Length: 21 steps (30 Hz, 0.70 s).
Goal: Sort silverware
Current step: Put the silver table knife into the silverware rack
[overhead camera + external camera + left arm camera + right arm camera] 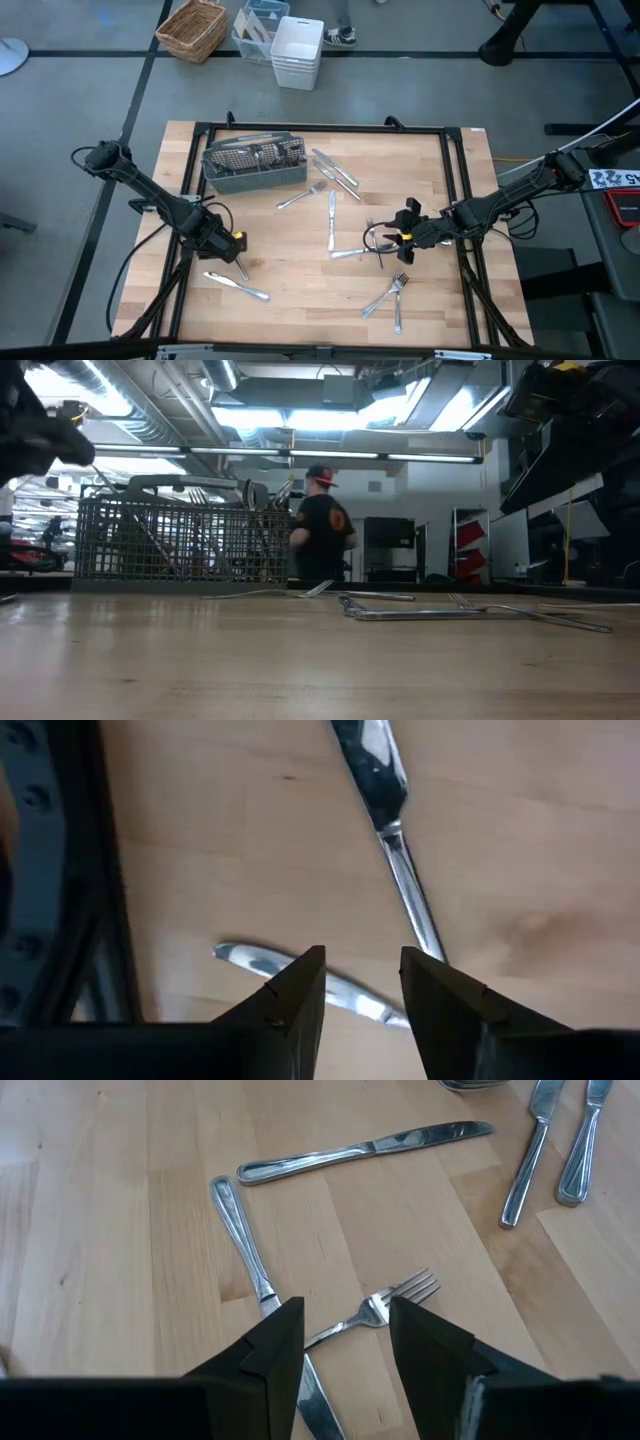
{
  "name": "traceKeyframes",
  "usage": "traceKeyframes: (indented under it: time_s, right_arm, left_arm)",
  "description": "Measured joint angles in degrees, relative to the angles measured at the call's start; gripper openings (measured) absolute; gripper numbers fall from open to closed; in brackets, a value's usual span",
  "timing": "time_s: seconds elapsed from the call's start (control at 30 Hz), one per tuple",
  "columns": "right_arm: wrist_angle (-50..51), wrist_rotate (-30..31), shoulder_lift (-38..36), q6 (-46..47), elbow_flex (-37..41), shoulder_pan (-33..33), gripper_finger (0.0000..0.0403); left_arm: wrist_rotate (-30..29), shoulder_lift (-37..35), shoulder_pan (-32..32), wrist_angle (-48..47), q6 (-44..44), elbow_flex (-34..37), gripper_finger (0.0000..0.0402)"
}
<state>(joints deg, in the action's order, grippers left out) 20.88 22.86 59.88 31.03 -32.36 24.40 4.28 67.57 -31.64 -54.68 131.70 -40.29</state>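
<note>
Silverware (pixel 331 218) lies loose on the counter (pixel 280 300); a knife (pixel 395 830) lies just ahead of the left jaws, a fork (pixel 375 1312) just ahead of the right jaws, both jaws parted and empty.

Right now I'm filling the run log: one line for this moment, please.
left gripper: open over knife, table's left | right gripper: open above fork | caddy: part-filled | loose silverware remains

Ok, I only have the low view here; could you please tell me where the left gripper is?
Observer: The left gripper hovers open over a silverware piece near the table's front left.
Operator: Thanks, and the right one?
Observer: The right gripper is open just above a fork, right of centre.
Operator: Anything closer to me than that?
Observer: Yes, two forks lie together near the front right.
</note>
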Motion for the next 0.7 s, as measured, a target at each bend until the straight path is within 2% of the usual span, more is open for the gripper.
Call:
traceKeyframes:
  time_s: [0.3, 0.53, 0.7]
  right_arm:
    - [0.1, 0.0, 0.0, 0.0, 0.0, 0.0, 0.0152]
    - [0.1, 0.0, 0.0, 0.0, 0.0, 0.0, 0.0152]
    - [0.2, 0.0, 0.0, 0.0, 0.0, 0.0, 0.0152]
  left_arm:
    - [-2.2, 0.4, 0.1, 12.0, 4.2, 6.9, 0.0125]
    - [-5.8, 0.5, 0.1, 11.9, 6.3, 9.1, 0.0125]
    - [-6.0, 0.6, 0.4, 12.2, 6.8, 9.2, 0.0125]
